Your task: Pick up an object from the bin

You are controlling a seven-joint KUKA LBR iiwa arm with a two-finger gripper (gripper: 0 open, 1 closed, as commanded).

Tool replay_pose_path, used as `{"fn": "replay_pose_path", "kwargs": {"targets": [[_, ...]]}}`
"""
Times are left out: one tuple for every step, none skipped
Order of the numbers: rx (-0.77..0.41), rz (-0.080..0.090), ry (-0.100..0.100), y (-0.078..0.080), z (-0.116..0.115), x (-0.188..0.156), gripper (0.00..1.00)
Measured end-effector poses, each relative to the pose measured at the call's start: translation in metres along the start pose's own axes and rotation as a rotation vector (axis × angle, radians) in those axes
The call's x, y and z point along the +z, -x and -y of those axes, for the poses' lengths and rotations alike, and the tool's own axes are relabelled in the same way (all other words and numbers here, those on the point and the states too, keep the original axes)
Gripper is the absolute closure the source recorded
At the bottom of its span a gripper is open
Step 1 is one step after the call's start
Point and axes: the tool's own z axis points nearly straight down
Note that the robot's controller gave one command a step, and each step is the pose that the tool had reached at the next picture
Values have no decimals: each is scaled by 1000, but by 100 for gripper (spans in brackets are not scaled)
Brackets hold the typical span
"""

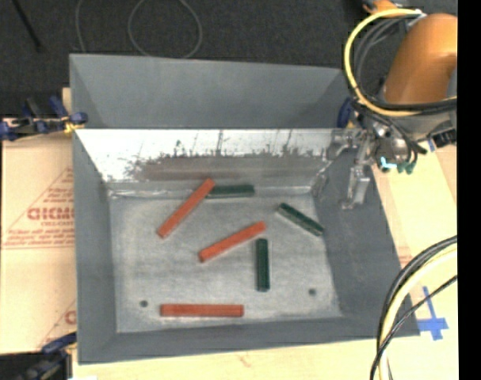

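Dark ground lies behind the grey metal bin (97,236), which has sloped walls and a flat speckled bottom. Arm (418,62) with orange cover enters top right, cables looped round it. Six flat bars lie loose on the bottom. Orange-red: back-left orange bar (186,207) slanted, centre orange bar (232,241) slanted, front orange bar (201,310) along the near edge. Dark green: back green bar (232,189) by the far wall, middle green bar (261,264) pointing front to back, tilted green bar (299,218) furthest right. Gripper (341,188) hangs over the right slope near the back right corner, up and right of the tilted green bar, apart from it. Fingers spread, nothing between them.
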Motion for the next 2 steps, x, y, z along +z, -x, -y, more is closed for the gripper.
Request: {"fn": "replay_pose_path", "kwargs": {"targets": [[-28, 1, 1, -39, -31, 141, 0], [-30, 10, -2, -36, -30, 136, 100]]}}
